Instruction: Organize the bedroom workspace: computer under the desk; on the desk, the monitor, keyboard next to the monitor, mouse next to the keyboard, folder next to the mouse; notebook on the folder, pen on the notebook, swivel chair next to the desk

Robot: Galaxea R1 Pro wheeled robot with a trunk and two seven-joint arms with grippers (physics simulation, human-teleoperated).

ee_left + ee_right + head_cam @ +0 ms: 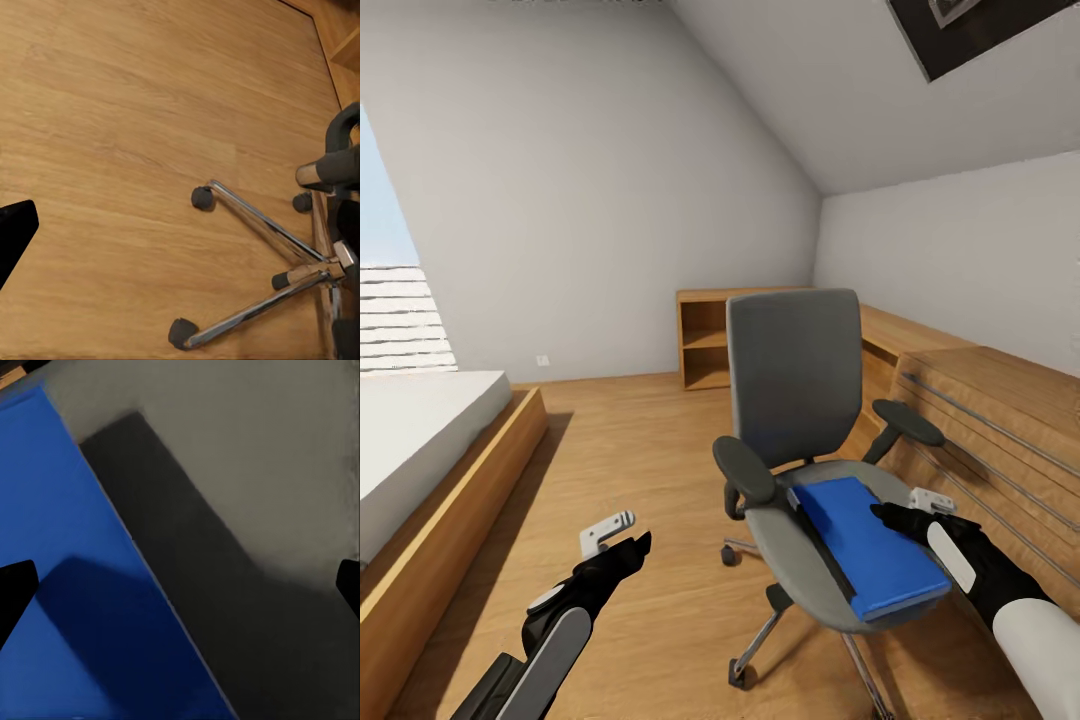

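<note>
Above folder (pixel 872 545), open right hand (pixel 890 517)

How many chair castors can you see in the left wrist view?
4. One at the end of the upper chrome leg, one at the lower leg's end, one beside the armrest, one near the hub. More may be hidden.

The head camera looks down over the chair (pixel 800 420); the left wrist camera faces its wheeled base (pixel 300 262) from above; the right wrist camera sits close above its seat (pixel 270 472).
</note>
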